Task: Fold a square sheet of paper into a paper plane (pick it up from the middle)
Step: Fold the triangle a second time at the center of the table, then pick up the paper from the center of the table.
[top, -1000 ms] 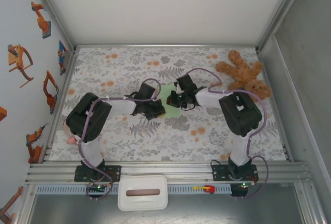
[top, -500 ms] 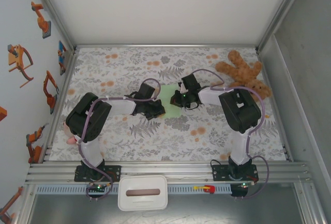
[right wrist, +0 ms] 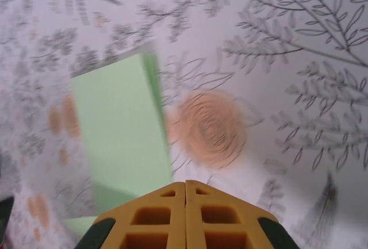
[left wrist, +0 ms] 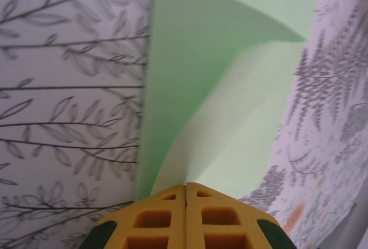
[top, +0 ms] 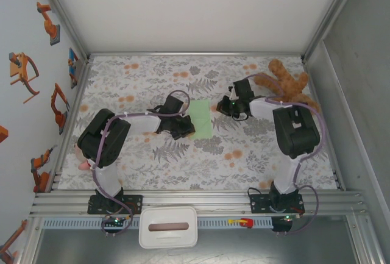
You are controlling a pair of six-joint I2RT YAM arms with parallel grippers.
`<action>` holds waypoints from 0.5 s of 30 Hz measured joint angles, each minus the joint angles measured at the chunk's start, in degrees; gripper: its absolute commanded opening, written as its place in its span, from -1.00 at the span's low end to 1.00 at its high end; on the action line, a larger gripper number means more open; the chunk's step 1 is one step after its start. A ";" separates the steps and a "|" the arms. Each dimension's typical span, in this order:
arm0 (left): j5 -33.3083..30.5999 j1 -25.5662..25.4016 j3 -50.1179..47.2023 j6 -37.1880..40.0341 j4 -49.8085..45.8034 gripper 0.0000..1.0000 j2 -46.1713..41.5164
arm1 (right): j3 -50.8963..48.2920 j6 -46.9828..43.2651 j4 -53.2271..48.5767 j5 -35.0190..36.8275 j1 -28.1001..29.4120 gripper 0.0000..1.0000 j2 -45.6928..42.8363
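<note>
While left gripper (left wrist: pixel 186 187) keeps sheet (top: pixel 202 119) | right gripper (top: pixel 225 106) retreated toward teddy (top: pixel 285 81)

No words, numbers or brand names can be read anywhere. The stickers (top: pixel 47 23) on the left wall are small drawings of orange robot arms, with no letters on them. The cloth on the table (top: pixel 140 75) has a print of grey leaves and orange flowers, and no writing.
</note>
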 measured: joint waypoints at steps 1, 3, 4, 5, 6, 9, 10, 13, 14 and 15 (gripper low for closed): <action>0.00 0.02 0.76 0.20 -0.28 -0.71 -0.35 | -1.09 0.59 0.24 -0.02 0.22 -0.69 -1.88; -0.02 0.22 2.56 0.52 -0.42 -0.63 -1.33 | -3.63 1.84 1.05 -0.11 1.01 -0.53 -5.64; -0.04 0.39 3.28 0.76 -0.33 -0.61 -1.66 | -4.68 2.73 1.53 -0.28 1.40 -0.48 -6.75; -0.04 0.74 3.96 0.85 -0.15 -0.59 -1.88 | -5.92 3.74 2.34 -0.55 1.97 -0.43 -7.74; -0.04 1.22 4.37 0.90 0.22 -0.58 -1.95 | -6.99 4.92 3.19 -0.83 2.54 -0.40 -8.20; -0.02 2.80 4.52 0.85 1.07 -0.58 -1.53 | -9.60 8.33 5.33 -1.95 4.35 -0.20 -7.89; -0.02 3.19 4.55 0.85 1.36 -0.58 -1.14 | -10.10 9.25 5.77 -2.23 4.98 -0.19 -7.52; 0.02 4.31 5.01 0.85 2.03 -0.58 1.14 | -10.38 11.72 7.43 -2.69 7.10 -0.20 -5.60; 0.02 4.39 5.07 0.85 2.23 -0.58 1.81 | -10.38 12.33 7.96 -2.78 7.61 -0.21 -5.16; 0.02 4.46 5.11 0.85 2.43 -0.58 2.51 | -10.38 12.96 8.57 -2.99 8.04 -0.24 -4.74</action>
